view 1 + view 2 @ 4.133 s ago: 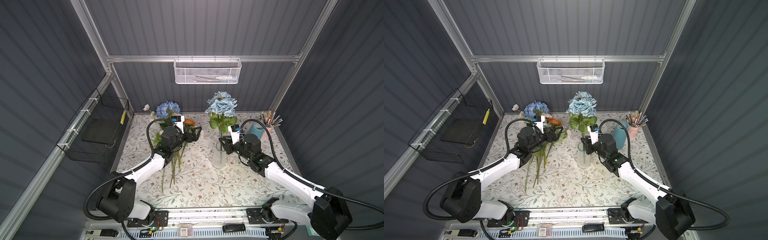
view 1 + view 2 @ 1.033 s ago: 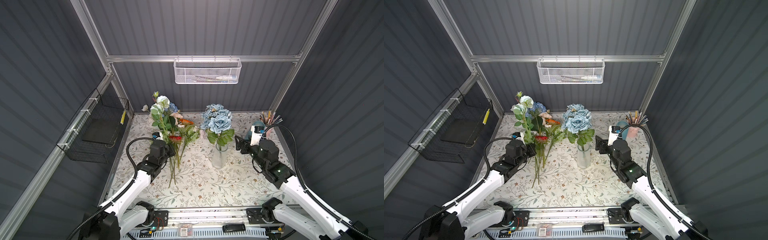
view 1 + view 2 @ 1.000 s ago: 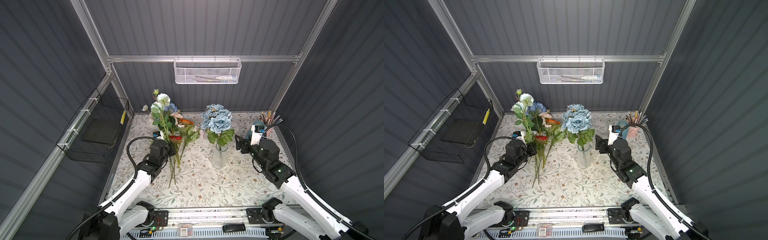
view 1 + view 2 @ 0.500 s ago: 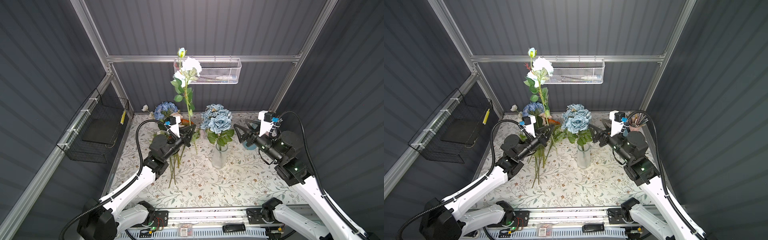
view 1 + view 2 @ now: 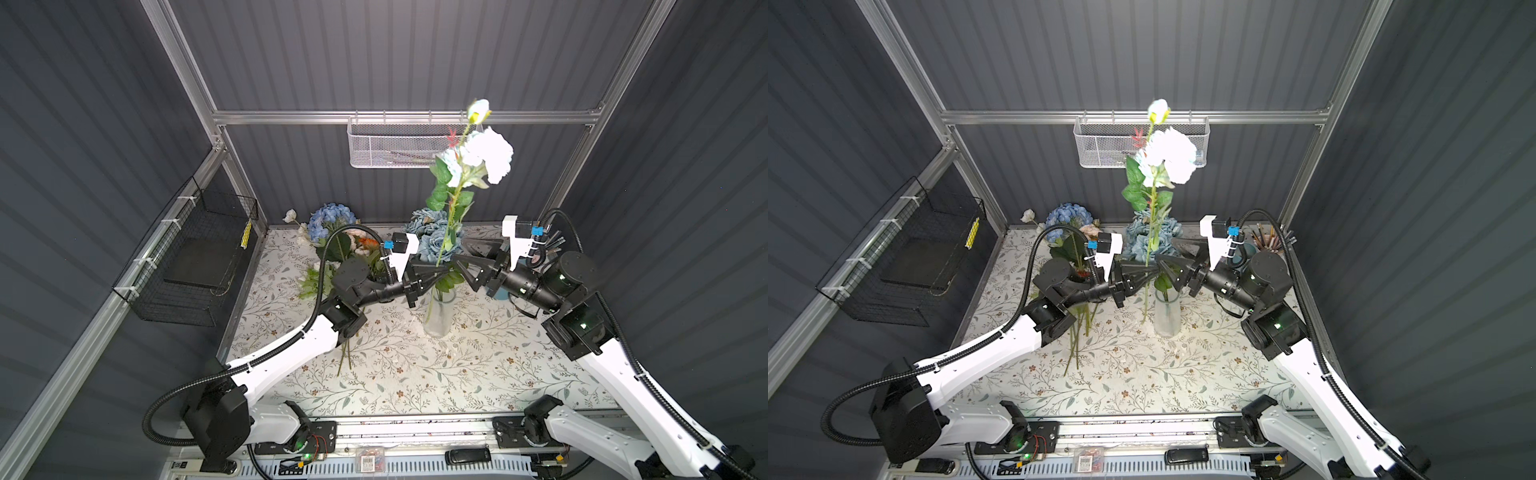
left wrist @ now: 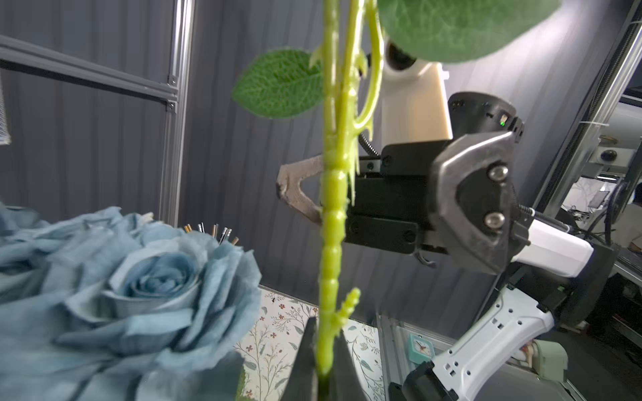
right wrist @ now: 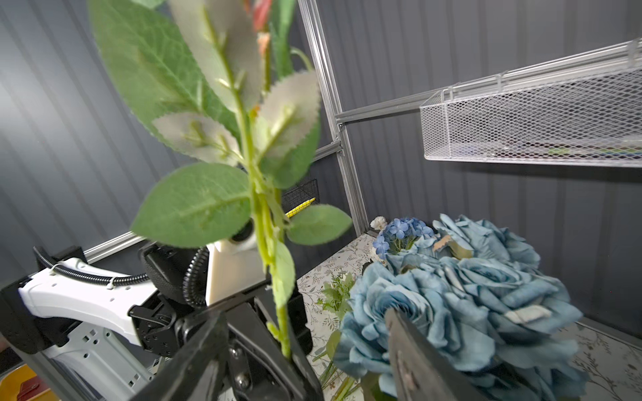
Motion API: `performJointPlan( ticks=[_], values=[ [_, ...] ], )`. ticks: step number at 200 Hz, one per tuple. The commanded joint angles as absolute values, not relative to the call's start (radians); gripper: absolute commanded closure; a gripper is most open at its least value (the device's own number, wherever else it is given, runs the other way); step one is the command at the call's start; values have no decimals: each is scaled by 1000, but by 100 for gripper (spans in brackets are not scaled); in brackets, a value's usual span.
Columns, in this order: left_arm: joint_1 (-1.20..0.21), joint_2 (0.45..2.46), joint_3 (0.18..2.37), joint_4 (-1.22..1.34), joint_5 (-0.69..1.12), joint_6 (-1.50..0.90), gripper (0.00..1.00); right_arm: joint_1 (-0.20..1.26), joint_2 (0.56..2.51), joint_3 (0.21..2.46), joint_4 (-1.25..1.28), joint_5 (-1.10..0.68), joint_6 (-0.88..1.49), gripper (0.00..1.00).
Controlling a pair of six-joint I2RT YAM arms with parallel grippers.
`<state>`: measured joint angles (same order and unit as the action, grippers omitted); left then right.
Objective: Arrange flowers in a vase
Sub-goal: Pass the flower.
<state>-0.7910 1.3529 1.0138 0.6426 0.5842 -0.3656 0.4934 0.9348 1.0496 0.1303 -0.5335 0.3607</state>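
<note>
Since half a second ago the left pincer [image 5: 436, 270] has swung the white rose [image 5: 455, 195] across from beside the vase [image 5: 439, 316] to over it, and the right pincer [image 5: 463, 253] has come in to meet it.

The left pincer is clenched on the stem [image 6: 330, 243], low down, with the rose nearly upright. Straight across from it the right pincer is released. In the right wrist view the stem rises between its two fingers [image 7: 208, 347], and neither seems to touch it yet.

Above the left pincer come the leaves [image 7: 194, 205], then the bloom [image 5: 1173, 160] high overhead. Below it the bare tail of the stem hangs down. In both top views it looks to pass beside the vase mouth, not into it. The blue roses [image 6: 156, 277] already in the vase crowd in just beside both pincers. Behind the left pincer, the loose flowers [image 5: 336, 249] lie on the desk [image 5: 415, 374].

The rose is probably light, but top-heavy with that tall bloom. Its stem looks stiff, knobbly plastic, which should hold without slipping, while the leaves and petals are soft cloth and would crush or slide. The best hold is probably bare stem just above the left pincer's grip and under the lowest leaves.
</note>
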Motion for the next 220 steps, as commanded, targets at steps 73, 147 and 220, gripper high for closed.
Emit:
performJointPlan(
  ticks=[73,147,220],
  values=[
    [-835,1422,1116,615,656,-309,100,502,953,1046,141,-551,362,53],
    [-854,1427,1128,580,651,-280,100,502,934,1028,142,-514,353,92],
    [-798,1343,1018,574,561,-341,0,500,841,996,27,-416,298,100]
  ],
)
